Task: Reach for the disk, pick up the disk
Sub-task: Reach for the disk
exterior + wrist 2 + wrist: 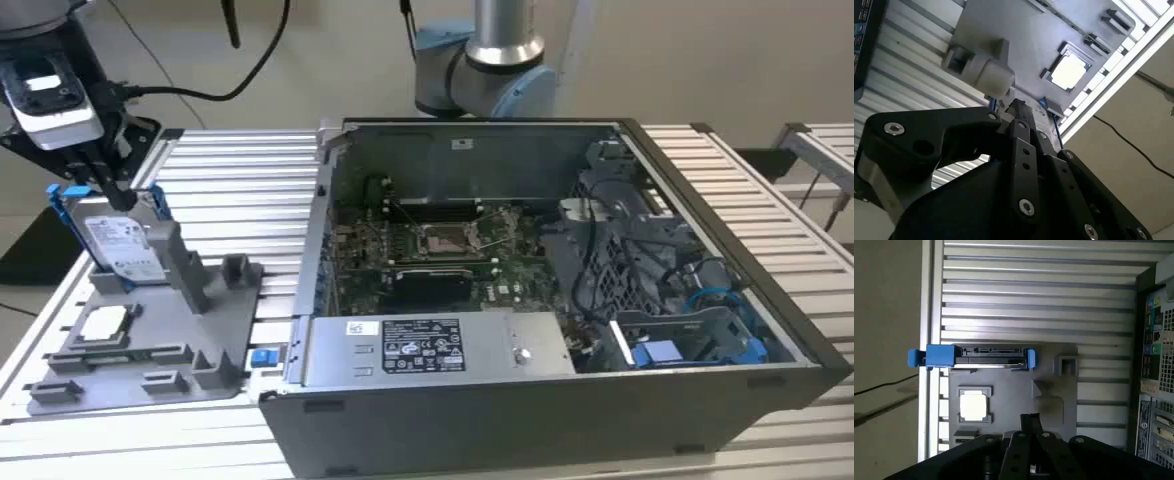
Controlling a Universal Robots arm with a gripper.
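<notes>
The disk [118, 242] was seen standing on edge in a grey holder [220, 320] on the table [247, 165], at the exterior view's left, beside an open computer case [561, 425]. The end effector [107, 188] was placed at the disk's top edge, its fingers drawn narrow with nothing seen gripped. Contact could not be told. A square silver chip [104, 322] was laid flat in the same holder, apart from the disk.
</notes>
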